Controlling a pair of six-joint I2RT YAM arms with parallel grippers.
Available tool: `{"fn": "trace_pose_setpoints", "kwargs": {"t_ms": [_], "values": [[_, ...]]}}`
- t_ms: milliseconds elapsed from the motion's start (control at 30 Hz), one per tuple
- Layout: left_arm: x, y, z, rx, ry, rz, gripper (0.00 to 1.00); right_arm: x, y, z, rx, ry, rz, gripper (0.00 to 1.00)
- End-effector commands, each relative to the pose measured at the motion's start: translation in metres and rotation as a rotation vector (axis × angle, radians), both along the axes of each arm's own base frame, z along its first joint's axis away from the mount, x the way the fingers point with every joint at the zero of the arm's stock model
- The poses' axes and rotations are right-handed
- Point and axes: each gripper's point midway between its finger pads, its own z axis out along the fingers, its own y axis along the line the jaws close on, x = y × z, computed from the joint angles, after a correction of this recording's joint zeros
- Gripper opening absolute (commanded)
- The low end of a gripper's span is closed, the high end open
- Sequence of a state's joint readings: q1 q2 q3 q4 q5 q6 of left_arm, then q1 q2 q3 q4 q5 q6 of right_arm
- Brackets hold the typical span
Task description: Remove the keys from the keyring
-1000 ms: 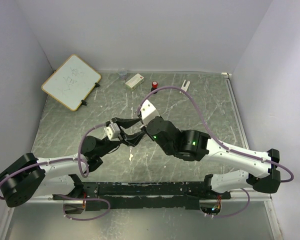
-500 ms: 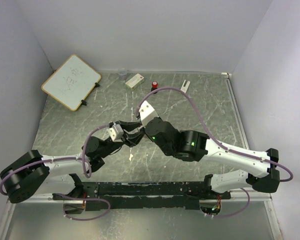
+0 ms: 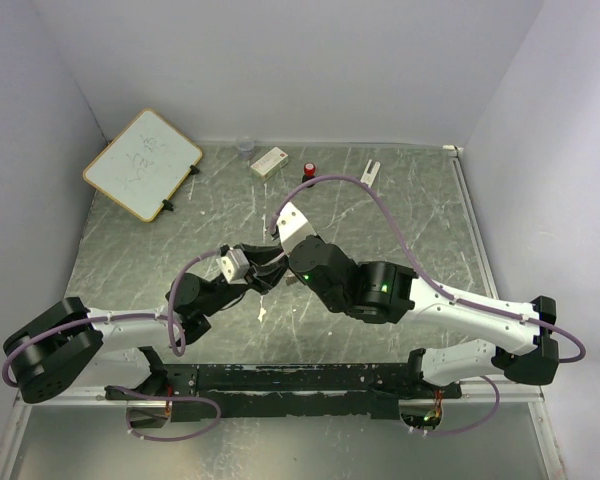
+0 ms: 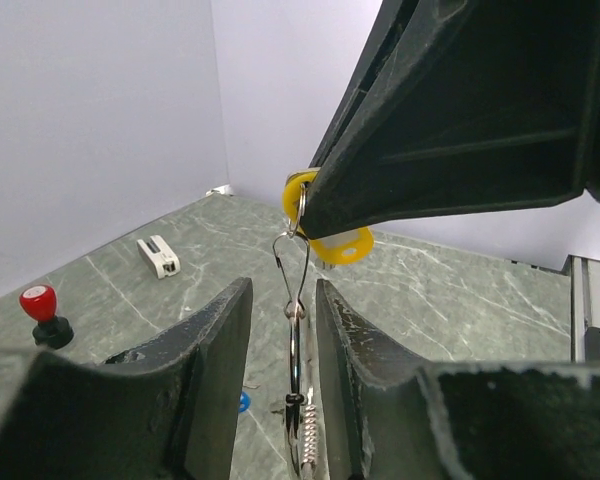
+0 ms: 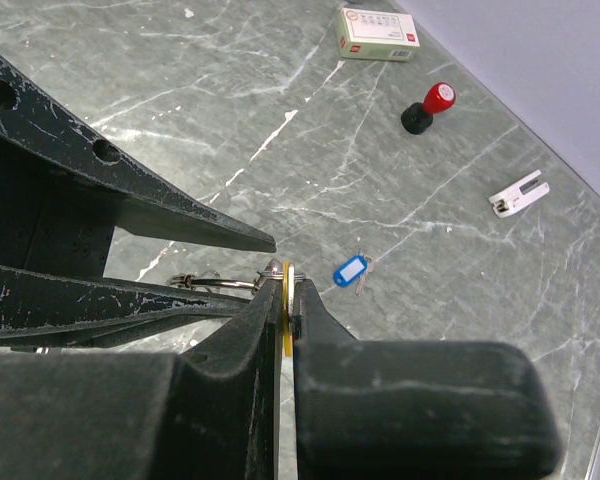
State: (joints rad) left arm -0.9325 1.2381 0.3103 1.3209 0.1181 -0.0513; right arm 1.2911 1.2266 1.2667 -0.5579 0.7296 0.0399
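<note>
Left wrist view: keyring (image 4: 298, 345) sits between the fingers of the left hand (image 4: 283, 300), can't tell if clamped. Right hand (image 5: 283, 287) pinches the yellow-headed key (image 4: 332, 243). I'd slide it slowly round the coil, no yanking. Blue-headed key (image 5: 350, 271) lies loose on the desk (image 5: 180, 100).

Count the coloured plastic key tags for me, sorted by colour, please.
Yellow plastic key tag, pinched in the right gripper: 1
Blue plastic key tag, lying loose on the grey table: 1
Total: 2
</note>
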Motion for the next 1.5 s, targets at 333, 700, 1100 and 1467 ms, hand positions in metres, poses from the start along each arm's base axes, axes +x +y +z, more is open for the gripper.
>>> {"fn": "trace_pose_setpoints", "kwargs": {"t_ms": [333, 700, 1100, 1467], "values": [[-0.0003, -0.0032, 0.0254, -0.066, -0.049, 0.000, 0.41, 0.0005, 0.0059, 0.0110, 0.029, -0.027, -0.001, 0.00], [0.0026, -0.0051, 0.0227, -0.067, -0.041, 0.009, 0.38, 0.0004, 0.0088, 0.0089, 0.027, -0.031, 0.004, 0.00], [0.0025, -0.0012, 0.0264, -0.077, -0.051, 0.029, 0.33, 0.0004, 0.0083, 0.0069, 0.027, -0.032, 0.003, 0.00], [0.0008, 0.0021, 0.0262, -0.083, -0.055, 0.038, 0.22, 0.0012, 0.0086, 0.0057, 0.022, -0.034, 0.000, 0.00]]}}
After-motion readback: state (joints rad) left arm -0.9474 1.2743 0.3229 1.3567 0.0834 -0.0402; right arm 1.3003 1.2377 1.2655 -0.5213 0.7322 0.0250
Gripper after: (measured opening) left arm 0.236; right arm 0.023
